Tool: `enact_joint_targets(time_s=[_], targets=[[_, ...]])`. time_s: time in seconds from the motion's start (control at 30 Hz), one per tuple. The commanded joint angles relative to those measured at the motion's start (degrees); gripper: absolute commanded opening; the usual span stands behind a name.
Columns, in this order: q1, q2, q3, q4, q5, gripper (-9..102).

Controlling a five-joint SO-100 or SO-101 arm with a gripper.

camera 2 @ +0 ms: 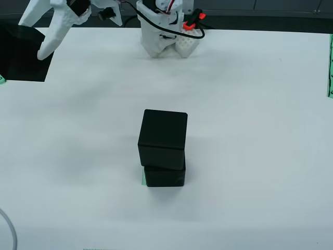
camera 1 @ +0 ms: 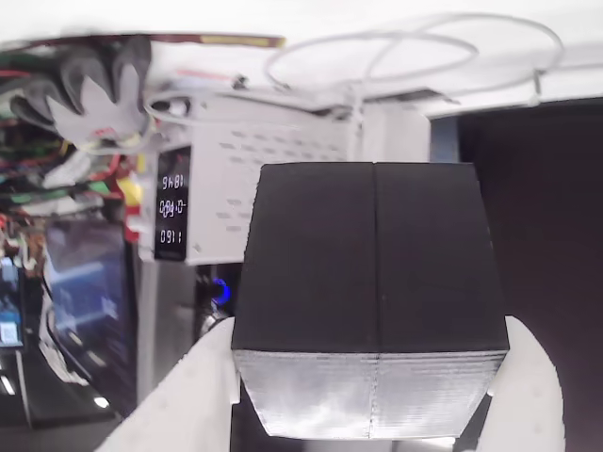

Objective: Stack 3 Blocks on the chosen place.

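In the view that rides on the gripper, a black block (camera 1: 367,264) sits between the two white fingers (camera 1: 179,405), held up off the table; my gripper (camera 1: 372,386) is shut on it. From above, my gripper (camera 2: 44,44) is at the far left corner of the white table, with the held block between its fingers. Two more black blocks are stacked mid-table: the upper block (camera 2: 163,136) rests slightly askew on the lower block (camera 2: 164,176). A sliver of the green chosen place (camera 2: 142,178) shows at the lower block's left edge.
The arm's white base (camera 2: 166,34) stands at the far edge. A green strip lies at the right edge, a cable (camera 2: 8,232) at the near left. A white power supply (camera 1: 283,179) faces the gripper camera.
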Motion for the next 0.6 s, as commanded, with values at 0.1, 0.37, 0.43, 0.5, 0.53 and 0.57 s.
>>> enact_joint_targets(time_s=[0.1, 0.37, 0.43, 0.5, 0.53, 0.57], targets=[[-12.2, 12.3, 1.8, -5.9, -0.1, 19], [-24.5, 24.3, 17.5, -24.6, -1.8, 19], [-25.8, 25.4, 25.0, -35.2, -3.0, 19], [-26.7, 25.5, 31.9, -44.6, -4.8, 19], [-27.4, 25.6, 34.4, -47.5, -5.4, 19], [-28.3, 25.8, 36.1, -49.6, -5.5, 19]])
